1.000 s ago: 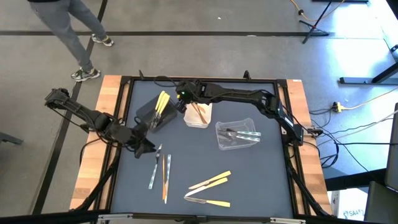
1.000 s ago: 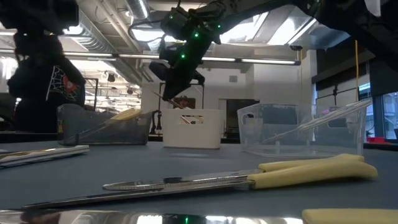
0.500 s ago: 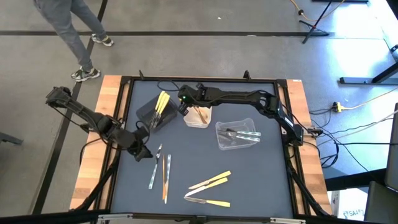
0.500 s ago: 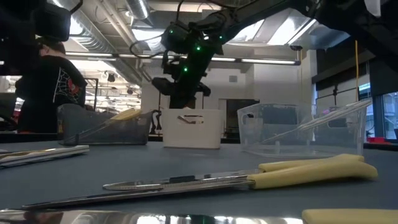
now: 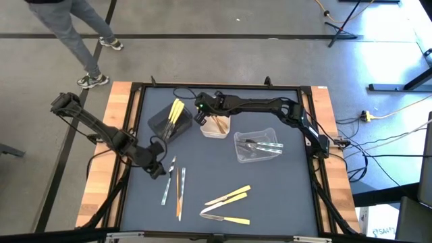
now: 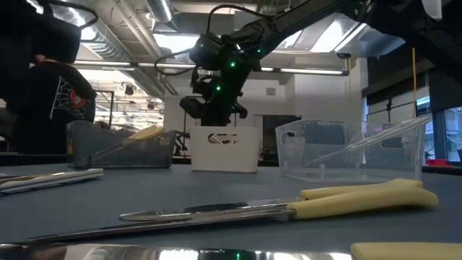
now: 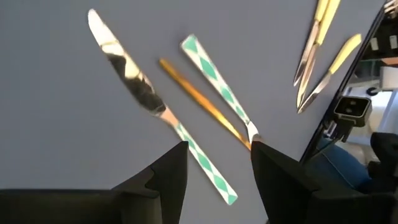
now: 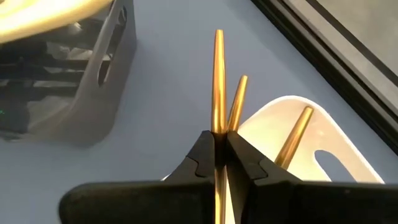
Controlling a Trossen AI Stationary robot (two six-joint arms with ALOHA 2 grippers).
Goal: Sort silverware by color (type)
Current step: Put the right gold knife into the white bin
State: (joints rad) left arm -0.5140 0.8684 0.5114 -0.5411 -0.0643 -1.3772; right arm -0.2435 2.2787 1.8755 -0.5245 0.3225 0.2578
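Orange-brown and slim, a glossy utensil handle (image 8: 218,81) stands pinched between the right gripper (image 8: 219,149) jaws, which press flat against its sides; the gripper hangs at the rim of the white tray (image 8: 323,146), a smooth rounded tub that already holds two more orange-brown handles (image 8: 293,138). Just beside it sits the black tray (image 5: 164,123) with pale yellow utensils (image 5: 175,111) leaning out, and farther right the clear tray (image 5: 257,146) with silver-grey pieces. The left gripper (image 7: 219,163) hovers low over the dark matte desk (image 5: 283,196) with its jaws spread and nothing between them, right above three loose utensils: a mirror-bright knife with a green-and-white diamond-patterned handle (image 7: 149,102), a thin orange-brown stick-like piece (image 7: 202,106), and another patterned handle (image 7: 214,84). Nearer the front edge lie yellow-handled knives (image 5: 228,197), well apart from the trays.
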